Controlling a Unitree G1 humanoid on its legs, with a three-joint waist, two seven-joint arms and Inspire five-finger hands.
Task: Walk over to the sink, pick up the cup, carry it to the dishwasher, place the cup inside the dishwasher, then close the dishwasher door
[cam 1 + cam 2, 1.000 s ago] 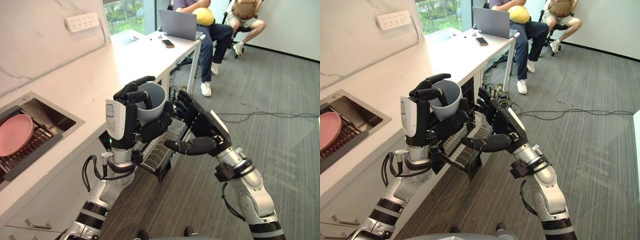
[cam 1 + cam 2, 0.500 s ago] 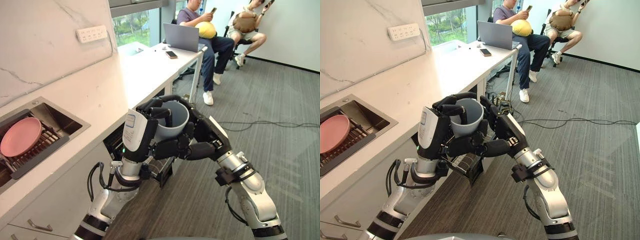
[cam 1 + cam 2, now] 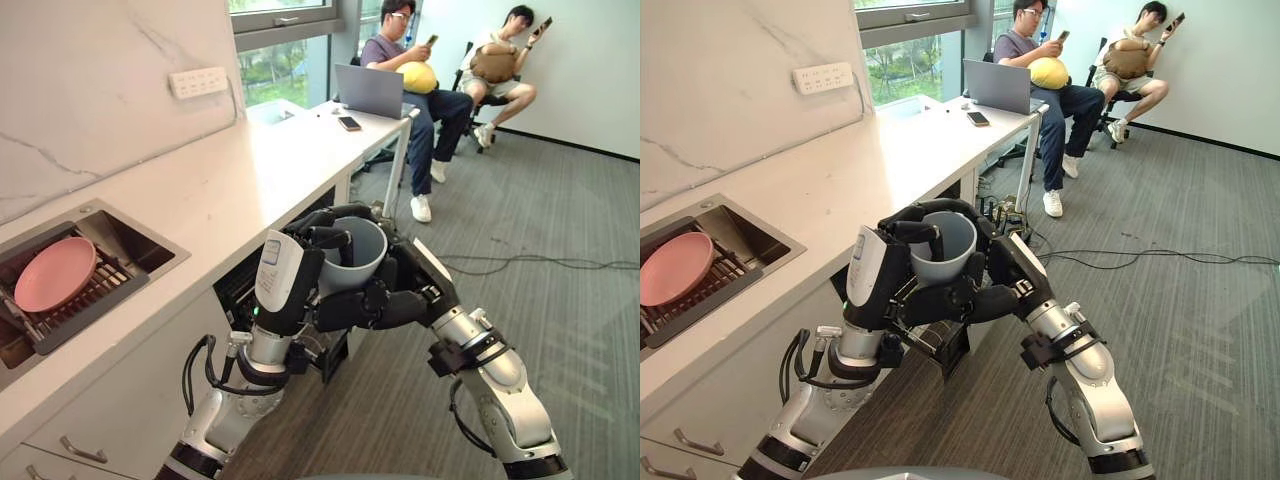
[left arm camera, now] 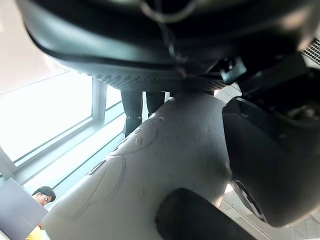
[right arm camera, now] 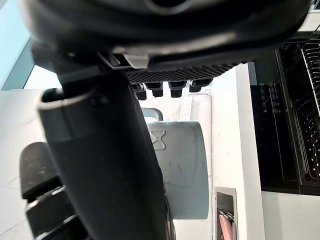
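Cup point(image 3: 945, 245) clasped between left hand point(image 3: 872, 282) and right hand point(image 3: 1015, 272)

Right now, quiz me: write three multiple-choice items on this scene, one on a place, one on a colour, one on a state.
1. Where is the pink plate?
A. on the floor
B. in the sink
C. on the laptop

2. What colour is the cup?
A. grey
B. red
C. yellow

3. The left robot hand is:
A. open and empty
B. flat on the counter
C. shut on the cup

Answers:
1 B: it rests inside the sink.
2 A: its wall is grey.
3 C: fingers curl over its rim.
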